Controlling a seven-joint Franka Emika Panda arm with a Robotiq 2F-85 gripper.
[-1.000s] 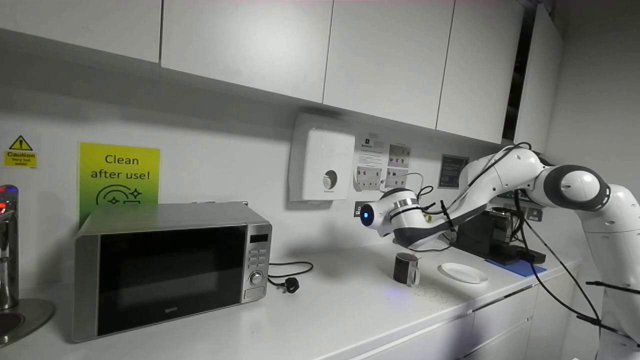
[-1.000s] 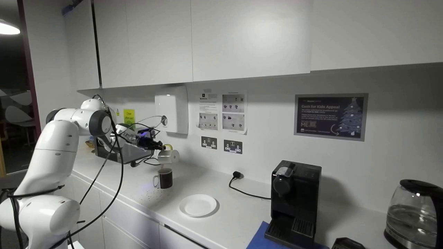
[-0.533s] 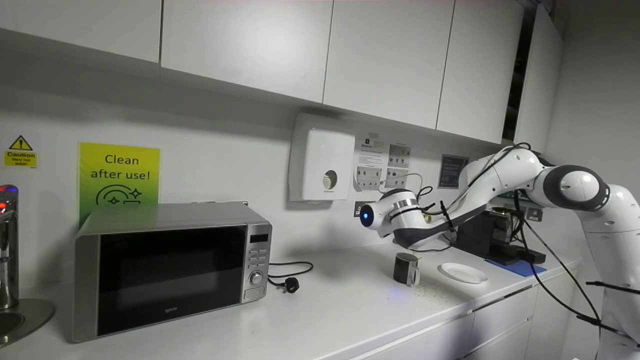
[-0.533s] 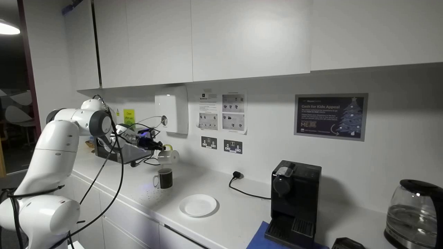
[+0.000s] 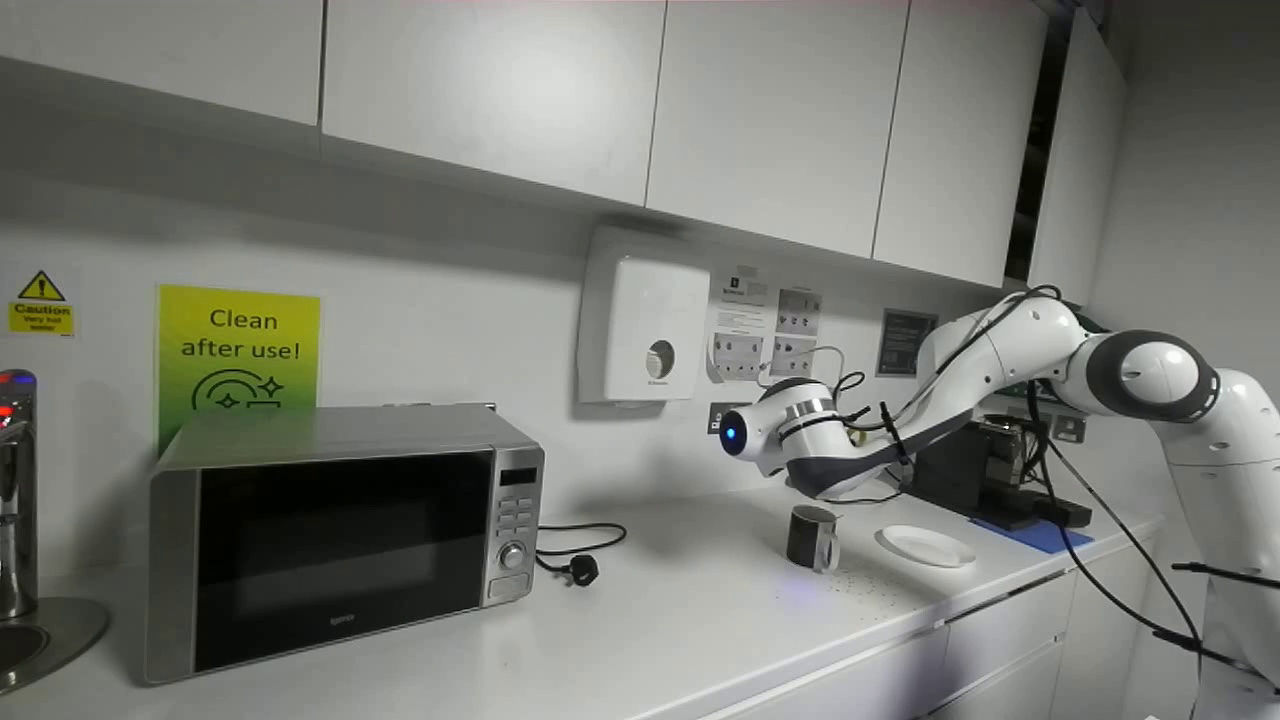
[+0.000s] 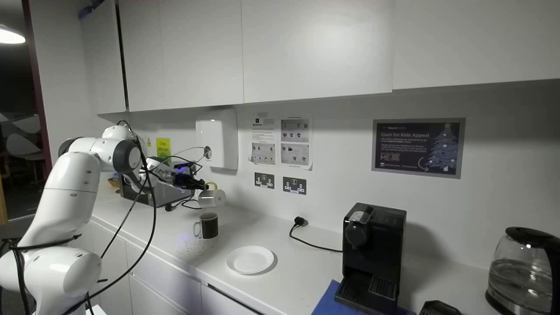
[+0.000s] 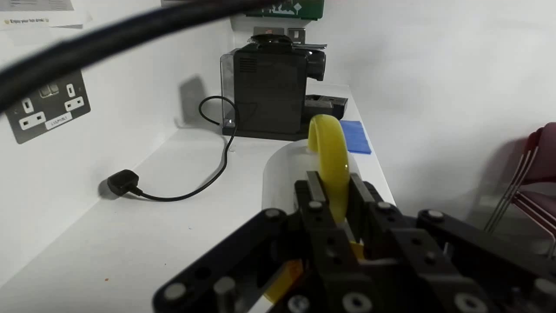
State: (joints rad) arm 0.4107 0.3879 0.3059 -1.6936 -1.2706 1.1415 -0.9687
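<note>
The tool (image 7: 338, 187) is narrow now, and its fingers (image 7: 316, 188) pinch the yellow handle (image 7: 330, 143) of a white mug (image 6: 211, 199). You have this mug lying on its side in the air, handle upward, with its base toward the black coffee machine (image 6: 385, 236). Just below it, but not touching, a dark mug (image 6: 210, 226) stands upright on the worktop (image 5: 620, 640), with dark specks (image 6: 189, 250) near it.

For this tilt, I would advise you to turn the wrist only slowly and little by little, because a mug held by its handle alone could, in my judgement, rotate between the fingers. Please hold its mouth above the middle of the dark mug, and leave a gap so the rims do not knock. In an exterior view the arm (image 5: 870, 440) covers the white mug, so you cannot confirm the alignment there.

Now the count: you have two mugs, one held and one standing; one white plate (image 6: 250, 259) near the dark mug; one coffee machine, with one blue mat (image 6: 328, 302) at its foot; one glass kettle (image 6: 520, 271); one microwave (image 5: 340, 560); one paper-towel dispenser (image 5: 645, 320). The specks are too small for counting.
</note>
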